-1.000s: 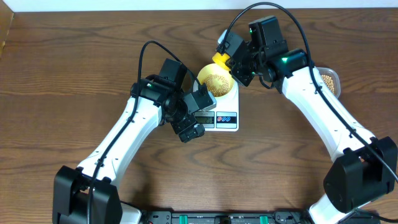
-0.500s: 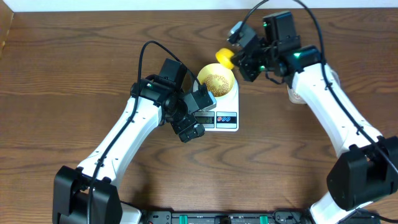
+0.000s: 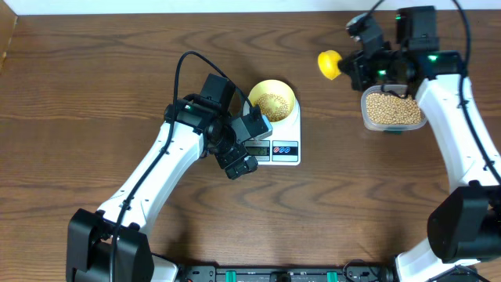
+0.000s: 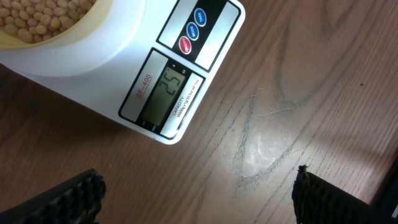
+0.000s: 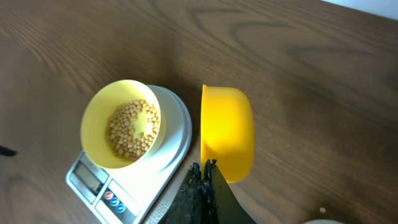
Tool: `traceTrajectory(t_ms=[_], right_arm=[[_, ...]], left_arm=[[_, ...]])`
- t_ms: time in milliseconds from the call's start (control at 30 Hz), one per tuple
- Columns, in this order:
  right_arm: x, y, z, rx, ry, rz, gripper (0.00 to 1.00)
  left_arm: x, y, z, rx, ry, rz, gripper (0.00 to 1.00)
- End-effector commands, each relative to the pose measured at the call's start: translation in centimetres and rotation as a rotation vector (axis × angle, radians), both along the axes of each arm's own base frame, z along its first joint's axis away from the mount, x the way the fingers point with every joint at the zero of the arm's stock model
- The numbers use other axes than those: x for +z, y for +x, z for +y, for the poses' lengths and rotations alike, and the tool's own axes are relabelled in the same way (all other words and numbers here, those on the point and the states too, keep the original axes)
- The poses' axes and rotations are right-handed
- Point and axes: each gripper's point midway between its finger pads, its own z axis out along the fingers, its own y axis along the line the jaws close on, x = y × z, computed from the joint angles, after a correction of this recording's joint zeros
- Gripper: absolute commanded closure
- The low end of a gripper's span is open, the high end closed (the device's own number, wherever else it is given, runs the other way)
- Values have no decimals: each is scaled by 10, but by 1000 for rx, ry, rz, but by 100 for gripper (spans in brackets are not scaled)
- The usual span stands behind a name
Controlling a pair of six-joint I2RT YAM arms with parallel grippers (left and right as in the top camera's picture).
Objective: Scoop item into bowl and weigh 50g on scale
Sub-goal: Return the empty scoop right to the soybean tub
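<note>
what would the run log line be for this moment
left jaws: open, by scale front | right jaws: shut on scoop, near tub | bowl: on scale, beans inside

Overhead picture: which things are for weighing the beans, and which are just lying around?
For the job: beans, pale-yellow bowl, white scale, yellow scoop, clear tub.
Just there: wooden table, black rail at the bottom edge.
</note>
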Motion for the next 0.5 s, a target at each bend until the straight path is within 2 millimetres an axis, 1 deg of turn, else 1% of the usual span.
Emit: traceTrajectory(t_ms=[0,100,167,233,333,400,467], right_arm=[[30,-2,-9,-1,115,-23,99],[28,0,-38,-127,164,49,99],[23,-2,-60,-228,193,114,99],[18,-7,-79,-302,205,174,99],[11,-19,-98,-358,213,242,99],[6,-25,-110,-398,196,274,99],[-5,-30,-128,-469,121,305,99]], left_arm=[[-2,-1,0,-4,-4,11,2],[-2,-1,0,-4,-4,11,2],[-2,-1,0,-4,-4,11,2],[-2,-1,0,-5,-4,11,2],[-2,-1,0,-4,-4,11,2],[-2,-1,0,-5,-4,11,2],[-2,-1,0,-5,-4,11,2]])
